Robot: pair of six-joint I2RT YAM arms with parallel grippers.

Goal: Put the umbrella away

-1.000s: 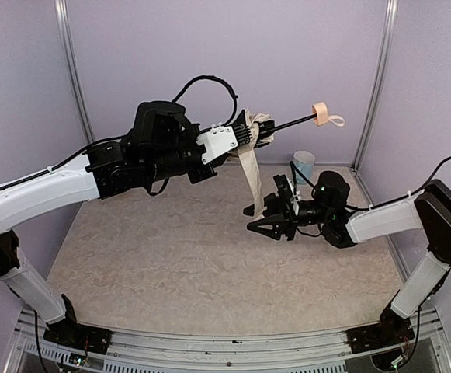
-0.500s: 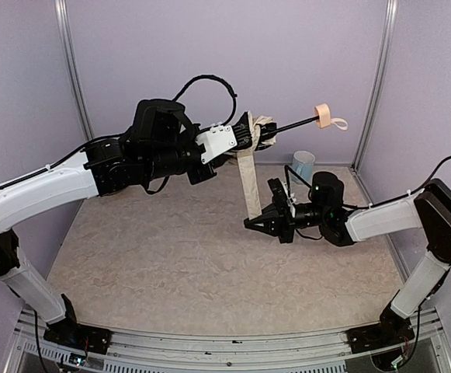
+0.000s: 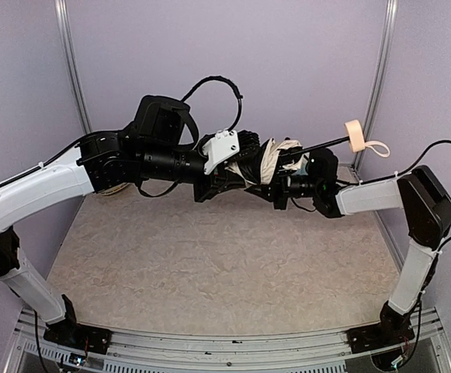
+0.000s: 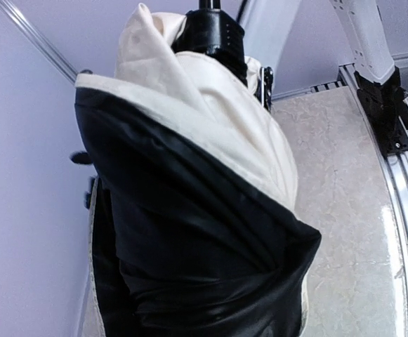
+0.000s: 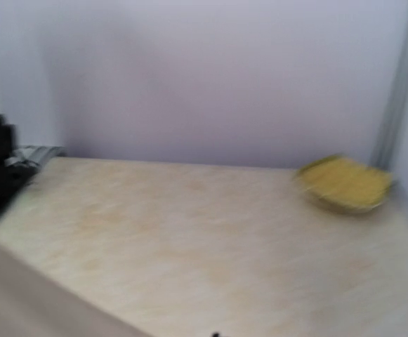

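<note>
A yellow woven straw basket (image 5: 344, 184) sits far left, mostly hidden behind the arm. The left gripper (image 3: 244, 155), fingers buried in cloth, clamps the cream-beige crinkled fabric umbrella (image 3: 278, 153) aloft mid-table. The right gripper (image 3: 279, 188), pressed together, is at its underside; whether it pinches cloth, I cannot tell.

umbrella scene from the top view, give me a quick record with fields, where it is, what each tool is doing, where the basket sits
umbrella: cream-beige crinkled fabric umbrella, bunched up, held in the air above the beige marbled table
handle: small tan handle with loop strap, at the right end
left tool: closed around the bunched fabric, carrying the umbrella
right tool: shut, against the fabric's underside; any pinch on fabric can't be told
basket: woven straw basket, on the table near the back wall, apart from the umbrella
</note>
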